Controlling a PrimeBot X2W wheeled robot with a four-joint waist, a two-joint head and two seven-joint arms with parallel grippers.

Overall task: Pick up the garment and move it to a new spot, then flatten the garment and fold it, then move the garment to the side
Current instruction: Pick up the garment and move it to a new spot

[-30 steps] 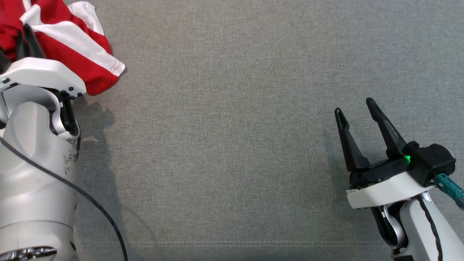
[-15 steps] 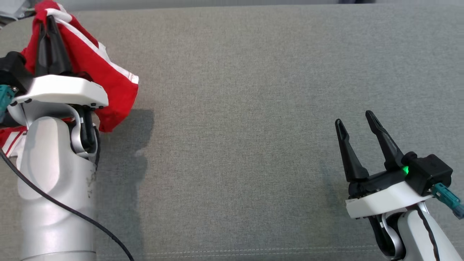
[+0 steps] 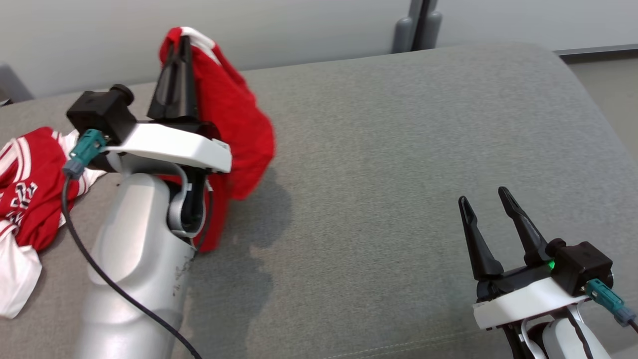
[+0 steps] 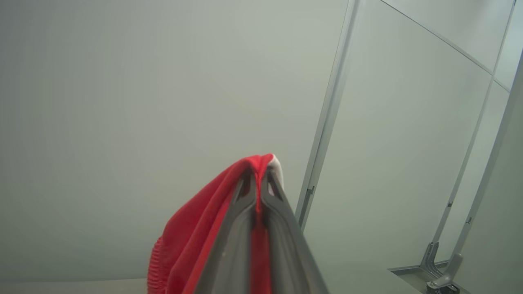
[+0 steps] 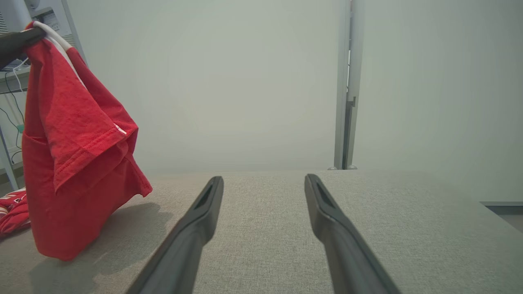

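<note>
Presently we note a grey padded surface (image 3: 398, 149) before a pale wall (image 3: 279, 30), its far edge rounded. The left gripper (image 3: 180, 44) is clamped on the red-and-white garment (image 3: 234, 114), which hangs over the surface's left part, lower end clear of it. The right gripper (image 3: 483, 194) stands spread and empty, with bare surface between the two.

This looks like a plain lab or test room: pale partition walls (image 4: 163, 102) joined by metal posts (image 5: 347, 102), a bench (image 3: 398, 149) padded in grey cloth, and a rack (image 5: 12, 77) with trailing cables (image 5: 12, 102) at one side.
</note>
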